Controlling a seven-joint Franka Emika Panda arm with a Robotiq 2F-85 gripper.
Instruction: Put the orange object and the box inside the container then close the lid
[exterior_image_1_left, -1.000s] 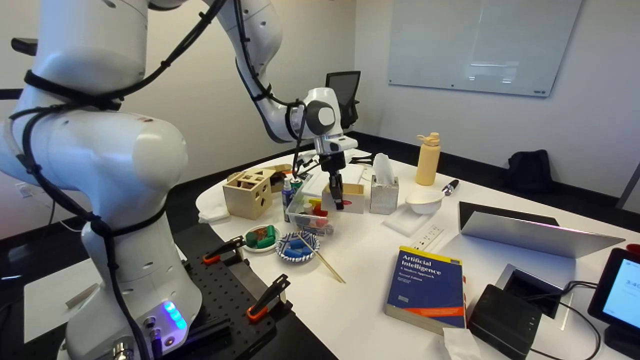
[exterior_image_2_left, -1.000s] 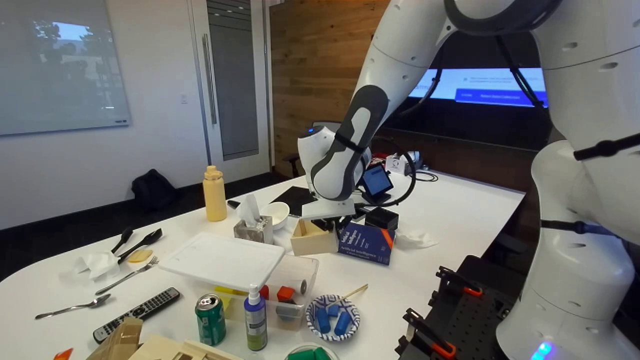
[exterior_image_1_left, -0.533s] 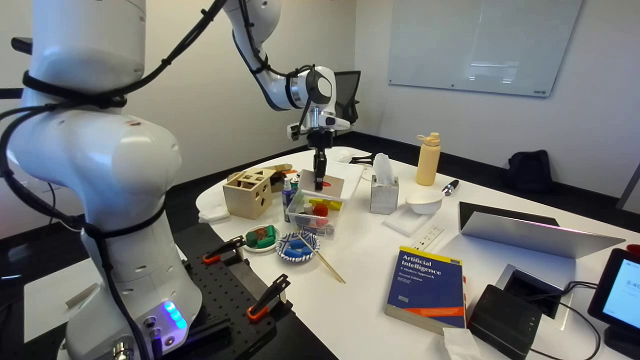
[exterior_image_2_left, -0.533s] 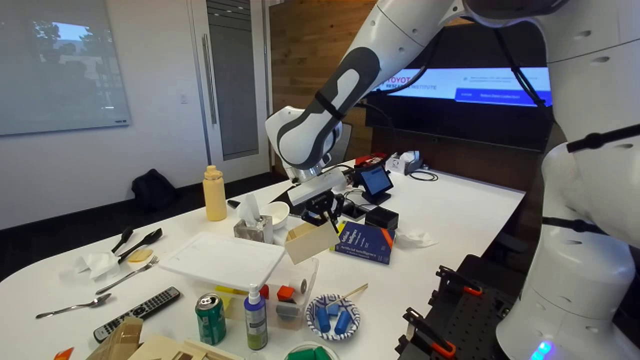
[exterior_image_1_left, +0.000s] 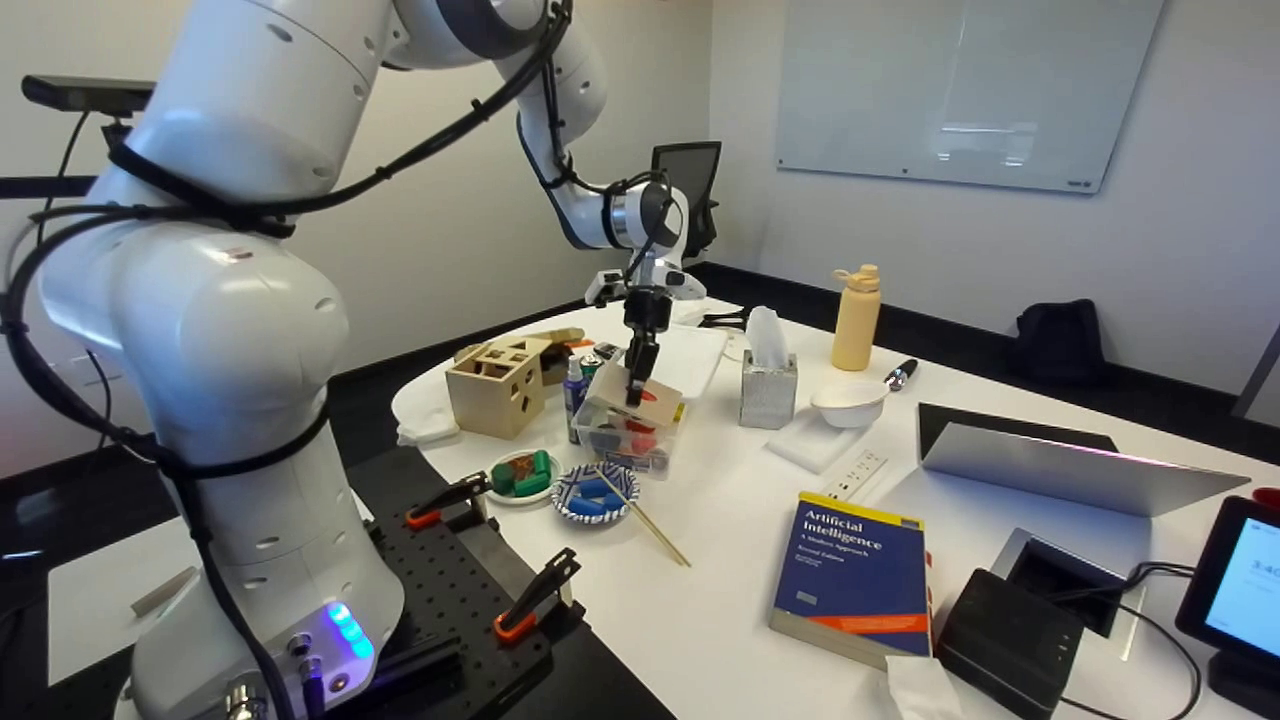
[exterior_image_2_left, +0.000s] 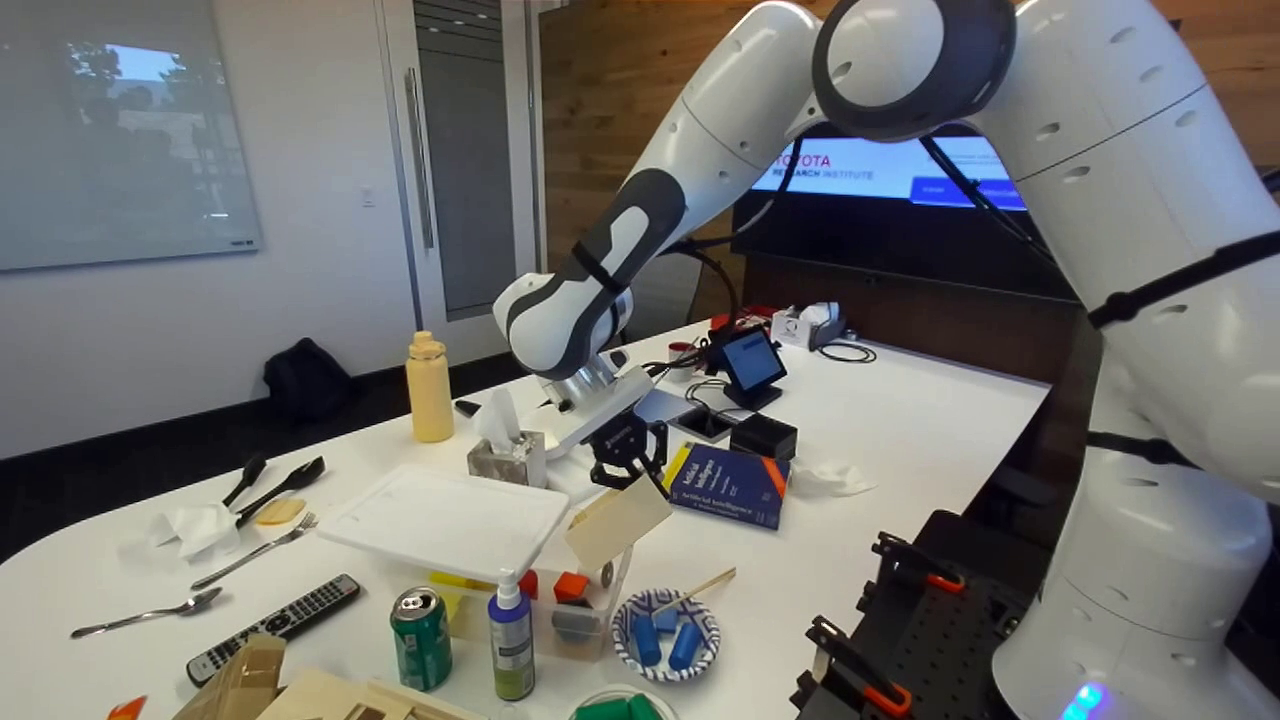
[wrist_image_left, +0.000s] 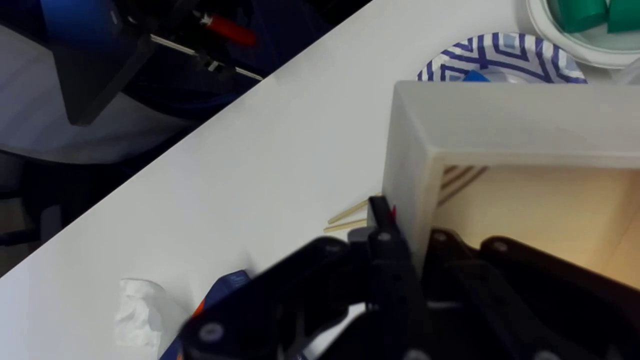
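The box (exterior_image_1_left: 655, 408) is an open tan and whitish wooden box with a red mark. It hangs tilted over the clear container (exterior_image_1_left: 678, 440), also in an exterior view (exterior_image_2_left: 618, 522). My gripper (exterior_image_1_left: 635, 398) is shut on one box wall; the wrist view shows one finger each side of that wall (wrist_image_left: 409, 165). I cannot tell whether the box touches the container. The container (exterior_image_2_left: 590, 648) holds several coloured pieces, including a red-orange block (exterior_image_2_left: 571, 586). The whitish lid (exterior_image_2_left: 450, 520) lies off the opening at the container's back, overlapping it in that view; it shows in an exterior view (exterior_image_1_left: 700, 345).
A purple spray bottle (exterior_image_2_left: 513, 640) and a green can (exterior_image_2_left: 420, 640) stand close to the container. A patterned bowl (exterior_image_1_left: 565, 508) with blue pieces and chopsticks sits in front. A tissue box (exterior_image_1_left: 768, 395) and a wooden shape box (exterior_image_1_left: 490, 400) flank it. A small orange piece (exterior_image_2_left: 127, 709) lies farther off.
The box, held in my gripper, was carried sideways over the container at about the same height and tilted. The lid and the container's contents look unchanged.
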